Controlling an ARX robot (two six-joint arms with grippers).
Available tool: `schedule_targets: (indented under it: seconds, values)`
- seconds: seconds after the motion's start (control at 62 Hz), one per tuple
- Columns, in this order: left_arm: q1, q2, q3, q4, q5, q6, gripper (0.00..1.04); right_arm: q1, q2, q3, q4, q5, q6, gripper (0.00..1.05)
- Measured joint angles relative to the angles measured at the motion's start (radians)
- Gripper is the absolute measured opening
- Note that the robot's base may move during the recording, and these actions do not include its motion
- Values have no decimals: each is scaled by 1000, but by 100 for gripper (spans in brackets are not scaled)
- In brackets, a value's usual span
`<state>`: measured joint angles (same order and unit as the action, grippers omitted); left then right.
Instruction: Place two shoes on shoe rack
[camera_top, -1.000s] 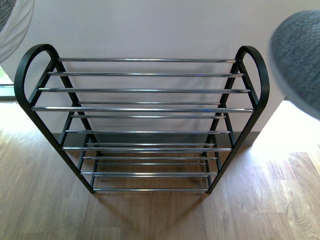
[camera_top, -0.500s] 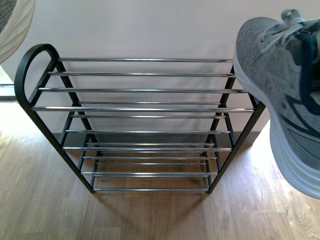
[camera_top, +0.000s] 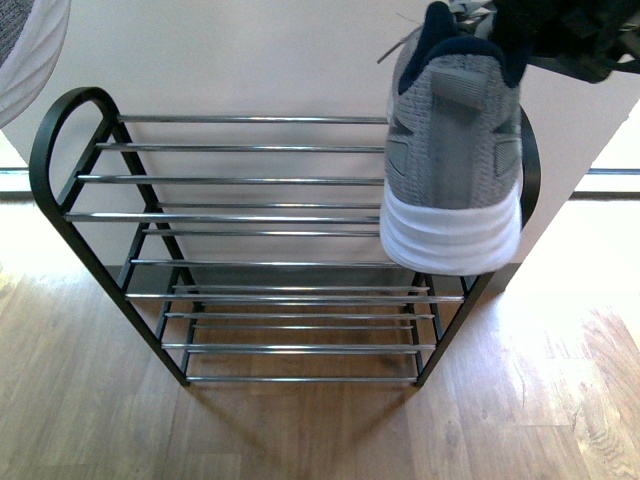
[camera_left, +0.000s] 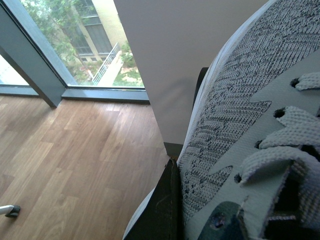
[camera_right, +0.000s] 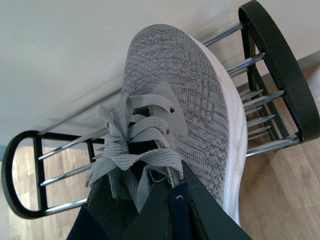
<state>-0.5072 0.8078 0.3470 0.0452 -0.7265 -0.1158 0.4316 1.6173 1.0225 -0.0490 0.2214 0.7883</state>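
Note:
The shoe rack (camera_top: 250, 218) stands against the wall, with black arched side frames and chrome bars. My right gripper (camera_top: 505, 30) is shut on a grey sneaker (camera_top: 450, 170) at its collar. That shoe hangs heel toward the front camera, above the right end of the top tier. From the right wrist, the sneaker (camera_right: 192, 100) points its toe at the wall over the rack bars (camera_right: 250, 62), and the gripper (camera_right: 167, 212) clamps the tongue and collar. My left gripper (camera_left: 197, 220) is shut on the other grey sneaker (camera_left: 240, 125), which shows only as a sliver (camera_top: 28, 45) at the top left of the front view.
A wood floor (camera_top: 300, 430) lies in front of the rack and a pale wall (camera_top: 250, 60) behind it. In the left wrist view a floor-length window (camera_left: 65, 45) sits beside the wall corner (camera_left: 160, 100). Bright light falls on the floor at the right (camera_top: 600, 250).
The right sneaker has swung in from the right edge and turned heel toward the camera, now over the rack's right end. The left sneaker has barely moved.

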Motion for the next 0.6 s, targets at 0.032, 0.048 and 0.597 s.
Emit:
schedule_targets:
  seconds: [0.032,0.048,0.597]
  values:
    - [0,0,0,0,0,0,1,-10,32,19,5,-8,21,1]
    - [0,0,0,0,0,0,1,-15,44,24,6,-9,27,1]
    - [0,0,0,0,-2,0,1,-47,339,123,100,-33,81,1]
